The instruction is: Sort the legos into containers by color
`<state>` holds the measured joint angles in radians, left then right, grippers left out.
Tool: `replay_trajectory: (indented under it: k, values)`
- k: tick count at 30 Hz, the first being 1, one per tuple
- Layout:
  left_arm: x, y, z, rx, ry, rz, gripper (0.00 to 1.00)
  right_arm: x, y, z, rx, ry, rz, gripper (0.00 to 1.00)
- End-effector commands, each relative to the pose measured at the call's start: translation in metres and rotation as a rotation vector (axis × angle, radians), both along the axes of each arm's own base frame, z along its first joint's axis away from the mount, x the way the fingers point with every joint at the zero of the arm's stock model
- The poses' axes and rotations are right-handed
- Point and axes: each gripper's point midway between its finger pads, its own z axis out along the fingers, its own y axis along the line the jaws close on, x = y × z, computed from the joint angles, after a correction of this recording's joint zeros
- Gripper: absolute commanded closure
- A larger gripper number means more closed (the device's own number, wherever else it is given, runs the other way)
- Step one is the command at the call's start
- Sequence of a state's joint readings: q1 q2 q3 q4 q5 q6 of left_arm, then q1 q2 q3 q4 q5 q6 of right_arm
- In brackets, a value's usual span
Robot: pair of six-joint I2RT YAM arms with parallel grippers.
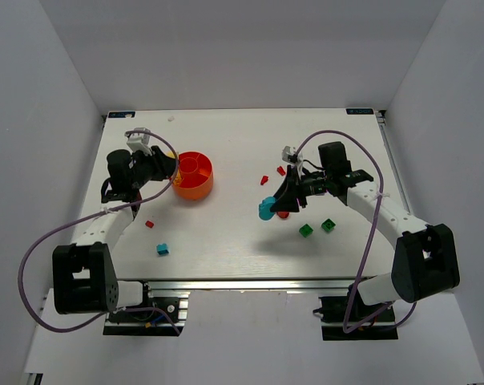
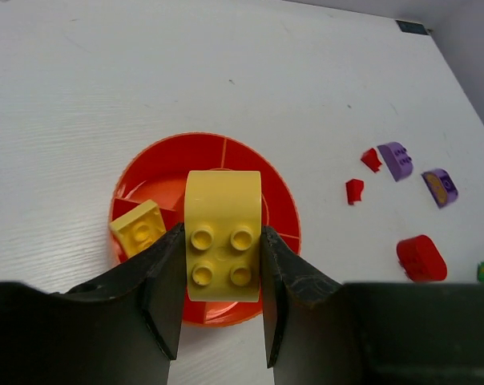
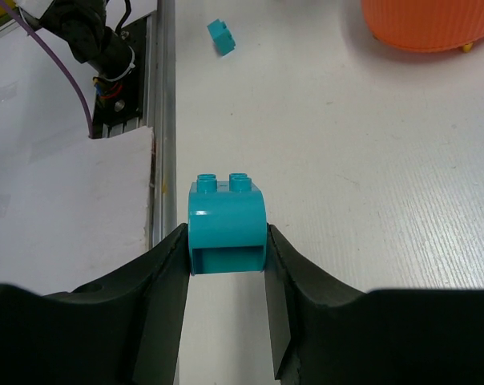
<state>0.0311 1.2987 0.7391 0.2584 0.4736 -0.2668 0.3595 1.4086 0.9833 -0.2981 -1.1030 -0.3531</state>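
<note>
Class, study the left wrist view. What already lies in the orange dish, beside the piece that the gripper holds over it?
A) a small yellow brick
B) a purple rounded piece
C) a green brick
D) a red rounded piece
A: a small yellow brick sits in a wedge of the orange dish, to the left of the rounded yellow piece clamped in the left gripper. The purple, green and red pieces all lie out on the table.

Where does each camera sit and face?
Top external: above and behind, looking down on the white table; left arm and right arm show.
Left wrist: looks down past left gripper holding rounded yellow lego, over round orange dish.
Right wrist: looks leftward along the table past right gripper holding rounded teal lego.
Shared: all three show the dish.
</note>
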Motion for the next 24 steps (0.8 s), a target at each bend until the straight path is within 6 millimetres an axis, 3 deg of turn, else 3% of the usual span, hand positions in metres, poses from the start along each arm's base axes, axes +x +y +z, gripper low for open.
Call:
replay_trajectory:
  k: [1,14,24]
  values:
    - [-0.008,-0.019,0.033,-0.027,-0.151,-0.176,1.0,-0.005,-0.003,0.008,0.028,-0.025,0.019,1.0]
    - [-0.004,0.002,0.008,-0.1,-0.145,-0.172,0.95,-0.005,-0.003,0.005,0.028,-0.011,0.023,1.0]
    - [-0.002,-0.001,0.0,-0.17,-0.164,-0.222,0.9,-0.003,-0.003,-0.002,0.021,0.012,0.021,1.0]
